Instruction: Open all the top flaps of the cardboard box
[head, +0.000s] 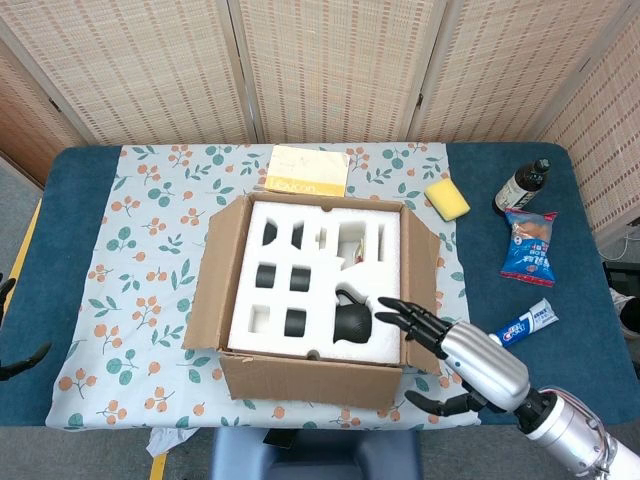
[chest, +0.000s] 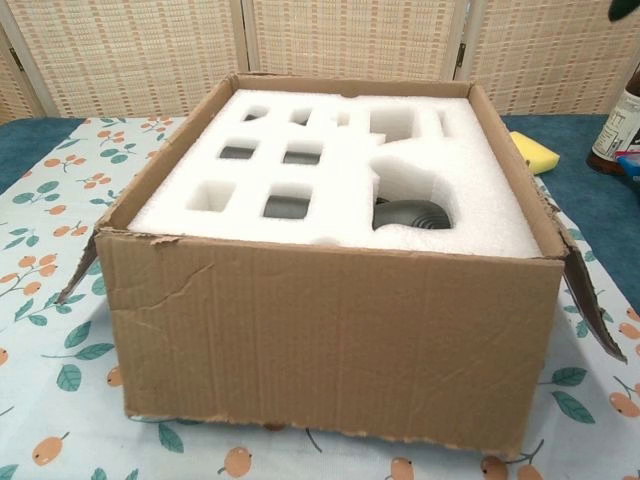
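Note:
The cardboard box (head: 318, 285) stands mid-table on the flowered cloth. Its left flap (head: 215, 268) and right flap (head: 423, 290) are spread outward. The front flap (head: 310, 380) hangs down over the front wall, which fills the lower middle of the chest view (chest: 330, 340). White foam (chest: 330, 190) with dark items in its pockets lies bare on top. My right hand (head: 465, 355) hovers by the box's front right corner, fingers spread, holding nothing. Only dark tips of my left hand (head: 20, 357) show at the left edge.
A pale yellow flat panel (head: 308, 171) lies behind the box. To the right sit a yellow sponge (head: 447, 198), a dark bottle (head: 522, 186), a snack pack (head: 528, 247) and a toothpaste tube (head: 518, 327). Bamboo screens close off the back.

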